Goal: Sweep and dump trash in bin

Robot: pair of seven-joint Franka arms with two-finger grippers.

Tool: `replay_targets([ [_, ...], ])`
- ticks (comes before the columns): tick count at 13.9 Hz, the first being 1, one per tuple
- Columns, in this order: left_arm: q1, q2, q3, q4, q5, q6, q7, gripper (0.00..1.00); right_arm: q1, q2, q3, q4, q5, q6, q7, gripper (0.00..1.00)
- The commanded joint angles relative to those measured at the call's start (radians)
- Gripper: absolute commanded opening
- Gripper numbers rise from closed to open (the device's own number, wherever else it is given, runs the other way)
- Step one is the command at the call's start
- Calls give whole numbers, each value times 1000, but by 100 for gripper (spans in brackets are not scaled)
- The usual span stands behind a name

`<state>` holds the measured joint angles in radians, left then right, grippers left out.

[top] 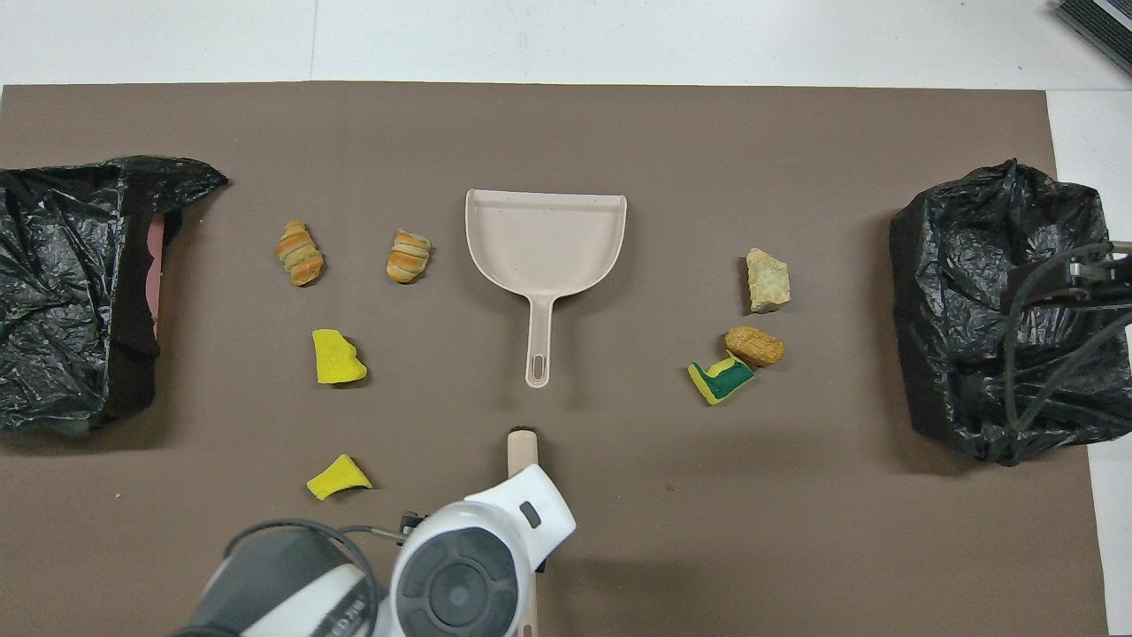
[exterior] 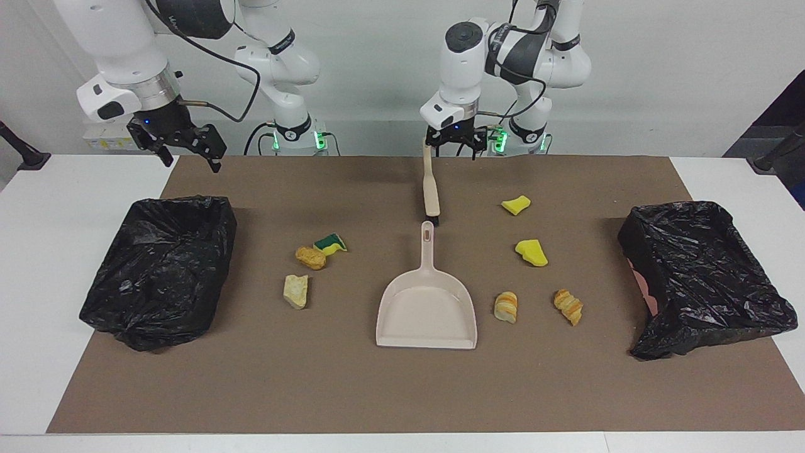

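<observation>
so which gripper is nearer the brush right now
Left. The left gripper is over the brush handle's end, nearest the robots. The right gripper is up by the right arm's end, near the black bin.

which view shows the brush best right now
The facing view: the brush lies there uncovered along nearly its whole length, with the left gripper over its handle end. In the overhead view the left arm covers the handle, leaving mostly the brush's head end visible.
</observation>
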<state>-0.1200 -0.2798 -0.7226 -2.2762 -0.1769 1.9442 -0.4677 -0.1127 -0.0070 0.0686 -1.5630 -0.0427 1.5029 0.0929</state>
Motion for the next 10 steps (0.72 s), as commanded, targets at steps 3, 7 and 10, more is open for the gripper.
replay_targets([
  [3, -4, -21, -159, -124, -113, 133, -71, 100, 66, -51, 28, -71, 36, 32, 2, 100],
  [7, -4, -4, -187, -192, -190, 197, -74, 100, 166, 19, 49, -40, 60, 68, 16, 100],
  [10, -4, -3, -187, -203, -191, 203, -74, 100, 243, 87, 51, -31, 63, 152, 85, 100],
])
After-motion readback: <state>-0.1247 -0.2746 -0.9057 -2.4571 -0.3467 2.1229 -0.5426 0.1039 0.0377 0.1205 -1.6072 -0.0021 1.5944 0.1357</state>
